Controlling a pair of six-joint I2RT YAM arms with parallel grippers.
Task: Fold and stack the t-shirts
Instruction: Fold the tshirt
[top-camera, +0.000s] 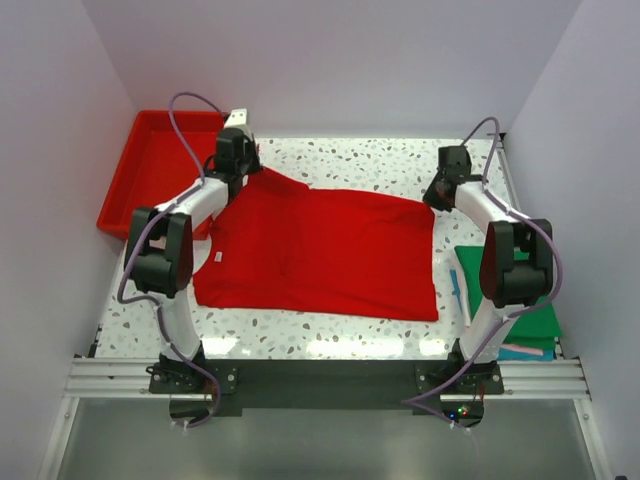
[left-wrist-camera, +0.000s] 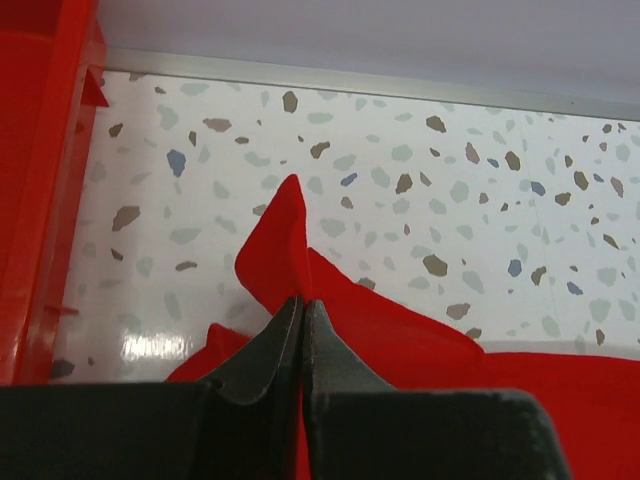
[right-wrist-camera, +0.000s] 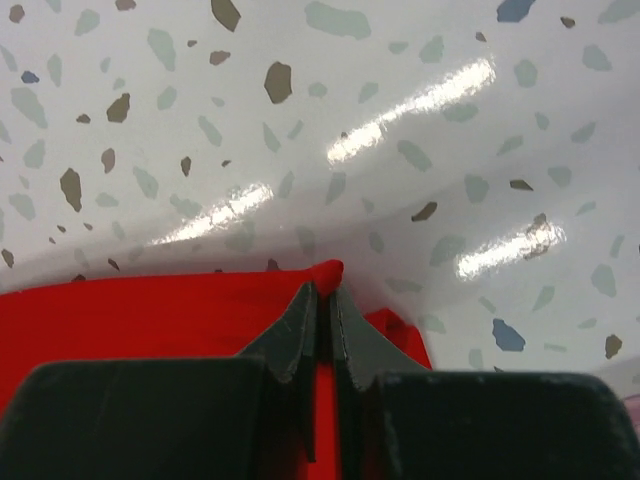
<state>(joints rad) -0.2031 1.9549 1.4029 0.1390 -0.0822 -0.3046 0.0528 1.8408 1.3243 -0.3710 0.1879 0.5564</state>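
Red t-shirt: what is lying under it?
The speckled table shows all around the red t-shirt, so the shirt lies on it. Anything else beneath is covered by the cloth.

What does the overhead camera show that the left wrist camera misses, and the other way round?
Only overhead: the whole red shirt spread flat, the right gripper at its far right corner, and folded shirts at the right edge. Only left wrist: a close look at the left gripper, shut on a raised pinch of red cloth. Both: the shirt, the red tray and the speckled table.
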